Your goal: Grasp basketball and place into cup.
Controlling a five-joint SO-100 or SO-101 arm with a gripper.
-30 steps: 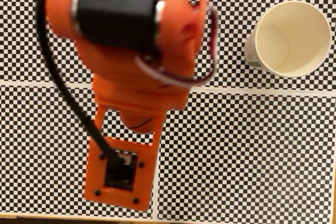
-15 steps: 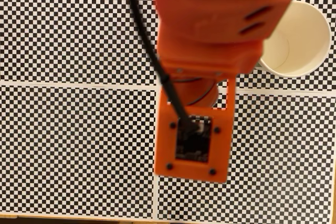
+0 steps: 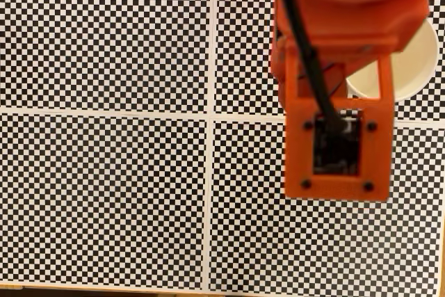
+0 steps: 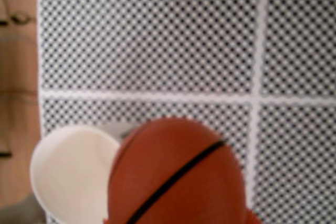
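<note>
**Basketball carried beside the cup**

Basketball (image 4: pixel 176 174): orange-red, one black seam line running diagonally across it. In the wrist view it sits large at the bottom centre, close under the camera and above the checkerboard mat (image 4: pixel 157 40). A sliver of orange shows at its lower right edge; likely part of the gripper, but the fingers themselves are hidden, so I cannot tell how the claw is set.

Cup (image 4: pixel 71 174): white paper, cream inside, mouth open upward. In the wrist view it lies at bottom left, its right rim overlapped by the ball.

Fixed view: orange arm (image 3: pixel 337 53) reaches down from the top right, black cable along it, covering most of the cup (image 3: pixel 417 67). White lines cross the mat (image 3: pixel 104 199).
</note>
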